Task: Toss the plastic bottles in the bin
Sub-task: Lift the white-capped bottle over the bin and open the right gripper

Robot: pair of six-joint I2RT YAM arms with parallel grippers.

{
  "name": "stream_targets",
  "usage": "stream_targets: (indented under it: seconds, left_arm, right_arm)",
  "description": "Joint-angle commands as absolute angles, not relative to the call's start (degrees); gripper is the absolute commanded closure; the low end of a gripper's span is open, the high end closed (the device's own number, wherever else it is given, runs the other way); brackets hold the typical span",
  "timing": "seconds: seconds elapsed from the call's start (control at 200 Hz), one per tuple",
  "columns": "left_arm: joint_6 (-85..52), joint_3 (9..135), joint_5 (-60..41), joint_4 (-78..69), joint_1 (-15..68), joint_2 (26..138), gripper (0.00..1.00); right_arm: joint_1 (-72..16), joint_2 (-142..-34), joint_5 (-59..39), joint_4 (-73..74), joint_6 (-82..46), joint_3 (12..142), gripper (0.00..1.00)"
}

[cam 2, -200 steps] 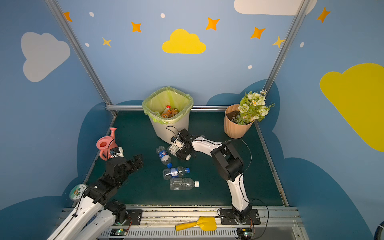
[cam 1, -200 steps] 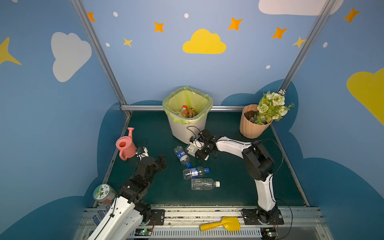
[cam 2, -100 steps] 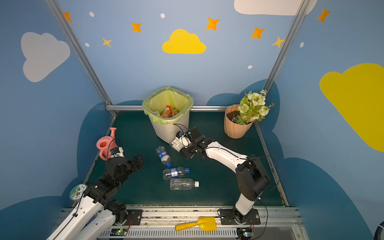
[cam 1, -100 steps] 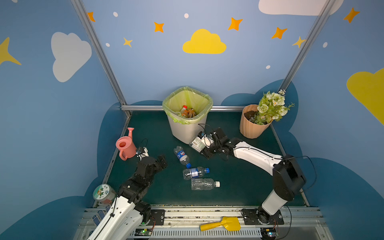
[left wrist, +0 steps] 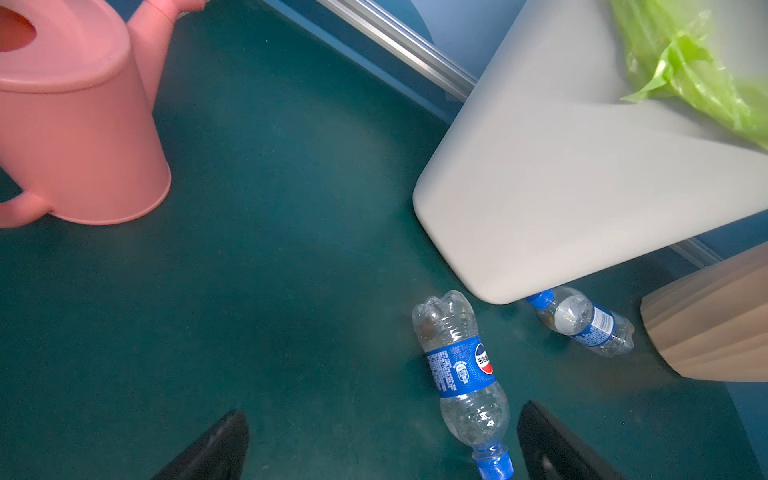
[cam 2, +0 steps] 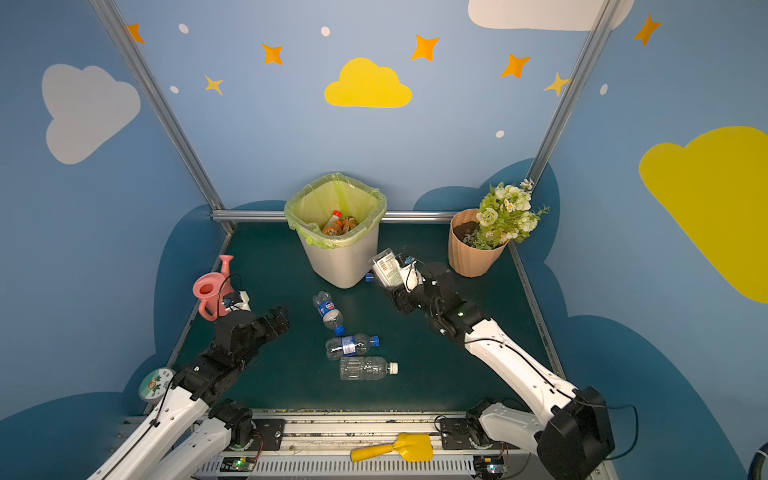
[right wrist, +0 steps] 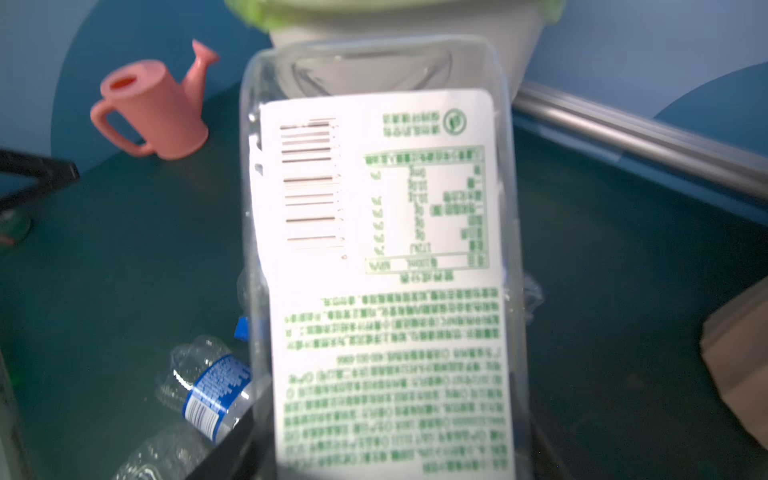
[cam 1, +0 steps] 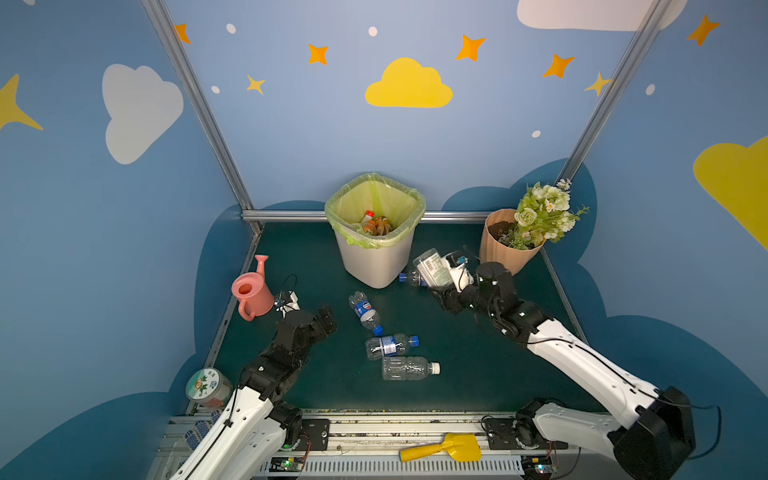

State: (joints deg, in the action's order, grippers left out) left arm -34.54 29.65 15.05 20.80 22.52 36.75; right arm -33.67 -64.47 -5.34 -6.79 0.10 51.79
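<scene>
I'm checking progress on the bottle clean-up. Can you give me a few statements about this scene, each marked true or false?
1. The right gripper holds a white-labelled bottle. True.
2. The left gripper grips a bottle. False: it is open and empty.
3. The bin is empty. False: bottles lie inside.
4. The watering can stands upright. True.

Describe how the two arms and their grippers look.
The left arm and right arm have white links, black joints and black wrists, with thin black cables along them. The left gripper and right gripper are black with black jaws; each carries a small white camera block with a looped black cable.
</scene>
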Motion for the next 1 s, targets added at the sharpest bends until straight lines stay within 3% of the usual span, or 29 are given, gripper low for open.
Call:
stream_targets:
  seconds: [0.0,0.215,0.52,0.771,0.916,0.996]
  left_arm:
    - [-33.9,29.8,13.8,17.7,22.6,37.8,0.00]
    - [-31.9,30.4,12.0,15.2,24.3,39.7,0.00]
    - [-29.1,30.9,13.7,13.1,29.1,40.7,0.00]
    - [-29.6,31.1,14.3,13.9,29.5,41.1,0.00]
    - [-30.5,31.6,15.4,16.1,29.6,41.3,0.00]
    - [-30.7,32.1,15.8,17.0,29.6,41.1,0.00]
  right_arm:
    - [-31.0,-60.1,-5.3,1.1,-4.7,52.1,0.46]
    - [-28.0,-57.5,-5.4,10.2,-8.6,56.1,0.45]
    - [-28.0,-63.1,-7.7,22.8,-13.5,66.1,0.46]
    - [-29.8,-82.6,-15.0,25.1,-21.7,82.9,0.46]
    - [-31.4,-100.6,-23.0,9.2,-24.7,101.8,0.43]
    - [-31.4,-108.2,-25.1,0.3,-24.7,111.9,0.36]
